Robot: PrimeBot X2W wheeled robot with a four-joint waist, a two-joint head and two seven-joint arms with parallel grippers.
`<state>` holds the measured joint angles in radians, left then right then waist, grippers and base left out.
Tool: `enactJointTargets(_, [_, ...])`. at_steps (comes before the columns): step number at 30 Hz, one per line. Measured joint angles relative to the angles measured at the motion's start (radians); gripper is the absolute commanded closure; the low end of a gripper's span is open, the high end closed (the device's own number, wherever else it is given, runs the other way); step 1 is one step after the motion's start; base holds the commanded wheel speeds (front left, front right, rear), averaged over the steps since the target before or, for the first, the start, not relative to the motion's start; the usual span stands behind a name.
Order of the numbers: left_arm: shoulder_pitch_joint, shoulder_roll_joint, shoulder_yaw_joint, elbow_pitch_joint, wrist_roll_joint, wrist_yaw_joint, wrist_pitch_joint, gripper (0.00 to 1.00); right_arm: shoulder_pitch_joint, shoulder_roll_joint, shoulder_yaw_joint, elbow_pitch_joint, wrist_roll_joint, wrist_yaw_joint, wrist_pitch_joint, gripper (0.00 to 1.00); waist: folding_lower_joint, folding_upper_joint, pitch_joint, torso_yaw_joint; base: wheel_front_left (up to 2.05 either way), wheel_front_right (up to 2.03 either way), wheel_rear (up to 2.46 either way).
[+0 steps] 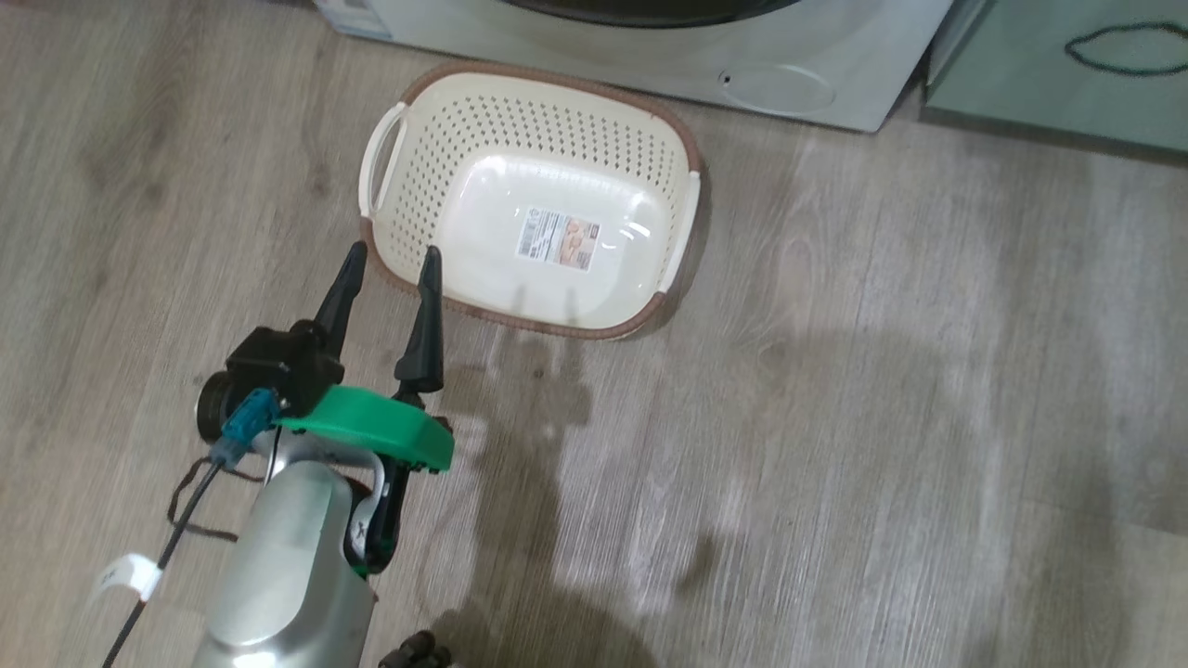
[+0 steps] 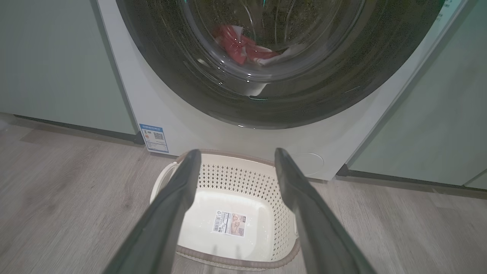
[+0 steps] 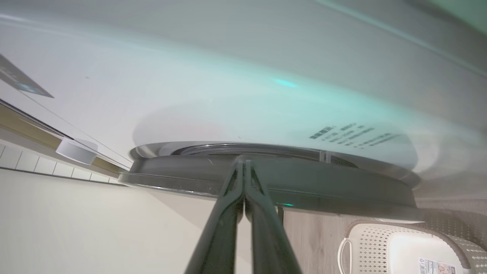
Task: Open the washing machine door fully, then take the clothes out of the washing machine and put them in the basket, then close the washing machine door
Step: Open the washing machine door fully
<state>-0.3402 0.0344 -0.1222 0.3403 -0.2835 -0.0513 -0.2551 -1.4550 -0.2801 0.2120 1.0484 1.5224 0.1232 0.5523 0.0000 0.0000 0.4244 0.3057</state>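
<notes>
The left hand (image 1: 393, 252) hovers low over the wood-grain floor (image 1: 882, 417). Its two dark fingers are spread wide with nothing between them, and their tips are above the near rim of the basket (image 1: 557, 327). The cream perforated basket sits on the floor with a paper label (image 1: 558, 238) on its bottom, its far rim just beside the foot of the white washing machine (image 2: 171, 125). A blue-white sticker (image 2: 154, 137) marks one lower corner of the machine and a small round flap (image 2: 309, 163) sits low toward the other; pale green cabinets (image 2: 57, 68) flank it. The washing machine door (image 2: 171, 76), glossy black around a bulging glass window, stands slightly ajar from the front. The right hand (image 3: 243, 161) has its fingers pressed together, pinching nothing, with the tips at the edge of the door's rim. Blur there hides whether they touch. Behind the glass, the red-and-white garment (image 2: 243, 47) lies at the bottom of the drum.
</notes>
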Motion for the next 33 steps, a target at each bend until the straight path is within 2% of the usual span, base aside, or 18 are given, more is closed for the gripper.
enactJointTargets(24, [-0.038, -0.005, -0.023, -0.026, -0.038, 0.013, 0.0, 0.0, -0.142, 0.027, 0.046, 0.108, -0.034, 0.0, 0.003, 1.0, 0.0, 0.0, 0.094, 0.047, 0.0, 0.0, 0.0])
enactJointTargets(33, [-0.039, -0.005, -0.021, -0.028, -0.052, 0.014, 0.0, 0.0, -0.139, 0.024, 0.06, 0.07, -0.024, 0.0, 0.093, 1.0, 0.0, 0.0, 0.08, 0.049, 0.0, 0.0, 0.0])
